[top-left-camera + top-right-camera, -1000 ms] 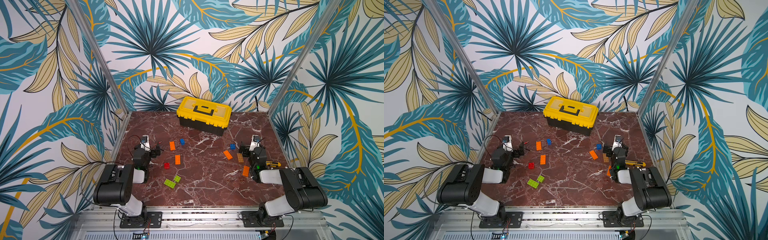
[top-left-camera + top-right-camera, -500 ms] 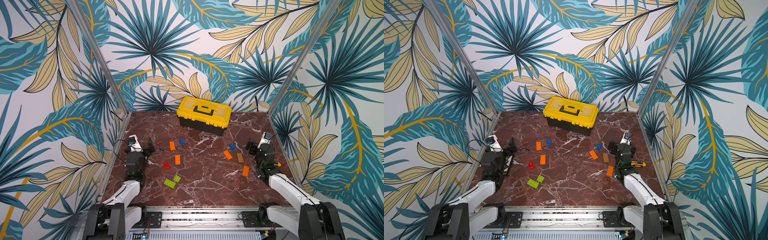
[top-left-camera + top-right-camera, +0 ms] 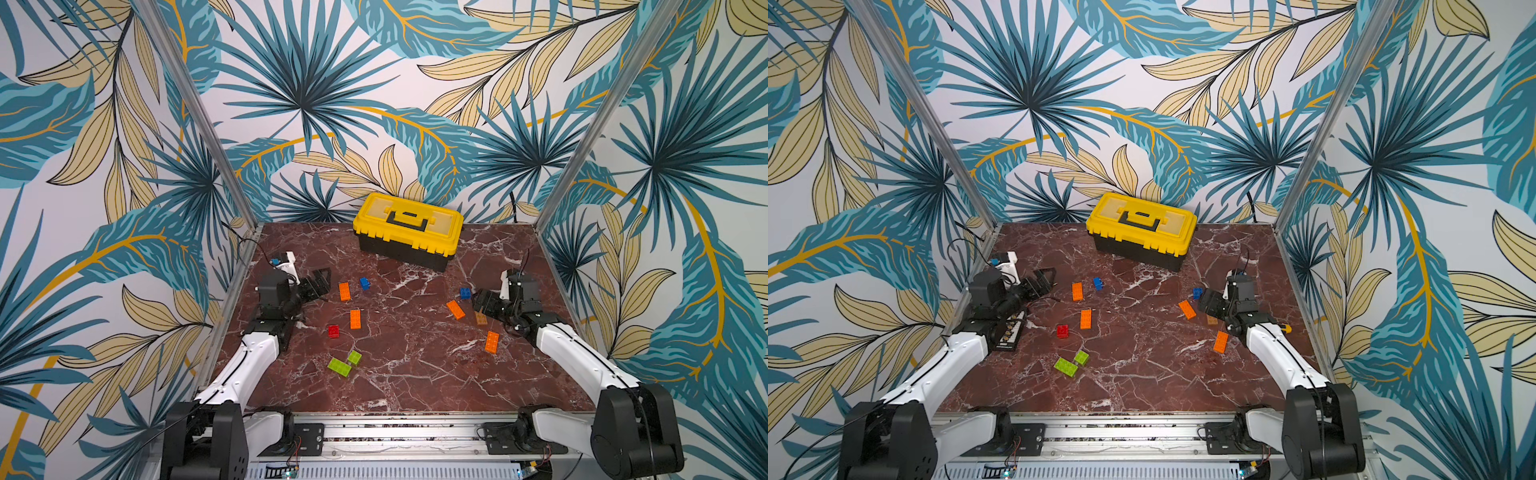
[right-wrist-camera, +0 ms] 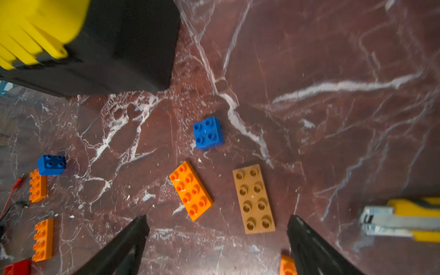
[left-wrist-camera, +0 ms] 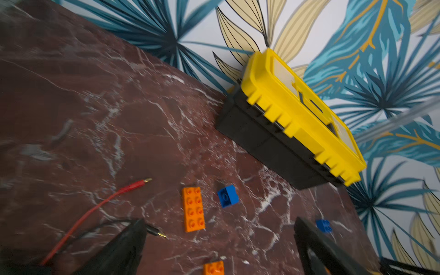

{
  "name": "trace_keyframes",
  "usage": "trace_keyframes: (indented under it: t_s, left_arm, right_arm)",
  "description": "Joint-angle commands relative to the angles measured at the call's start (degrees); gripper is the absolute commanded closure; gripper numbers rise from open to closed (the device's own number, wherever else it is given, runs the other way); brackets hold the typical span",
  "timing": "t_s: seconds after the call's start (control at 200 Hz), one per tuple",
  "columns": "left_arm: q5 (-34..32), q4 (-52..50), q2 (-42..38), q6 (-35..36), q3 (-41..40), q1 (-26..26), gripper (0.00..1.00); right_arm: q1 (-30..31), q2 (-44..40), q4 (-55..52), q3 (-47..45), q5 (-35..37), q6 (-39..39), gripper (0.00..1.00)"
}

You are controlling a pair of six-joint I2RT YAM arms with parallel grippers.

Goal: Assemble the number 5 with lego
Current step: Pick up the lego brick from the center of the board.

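Only both top views show the lime bricks [image 3: 339,367].

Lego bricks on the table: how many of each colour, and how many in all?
orange bricks: 4
blue bricks: 2
green bricks: 2
red brick: 1
tan brick: 1
Total: 10
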Motion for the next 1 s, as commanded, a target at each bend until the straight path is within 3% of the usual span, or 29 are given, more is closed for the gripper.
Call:
trace_keyframes:
  t_s: [0.0,0.1,0.25,0.521,0.646,0.996]
  left_arm:
    - [1.89,-7.85,0.17,1.44,2.31,-5.58,0.0]
    - [-0.8,-9.22,0.66,1.82,2.62,-11.46,0.0]
    - [-3.24,-9.84,3.33,2.12,3.74,-19.79,0.0]
    - [-6.53,-12.73,8.86,3.29,8.61,-30.24,0.0]
    - [-7.61,-12.74,11.84,3.56,10.7,-33.33,0.0]
    - [-9.69,-12.73,17.94,3.41,16.15,-39.43,0.0]
  right_arm:
    - [0.01,0.87,-7.65,1.36,-3.93,2.97,0.1]
    - [0.01,0.89,-9.21,0.53,0.79,4.41,0.12]
    - [0.01,5.11,-12.33,3.33,1.55,2.53,0.14]
    - [0.01,10.51,-14.98,8.05,8.83,-0.78,0.25]
    - [0.01,14.96,-16.97,11.42,5.45,-2.33,0.28]
    - [0.58,22.94,-22.0,17.31,6.74,-6.0,0.29]
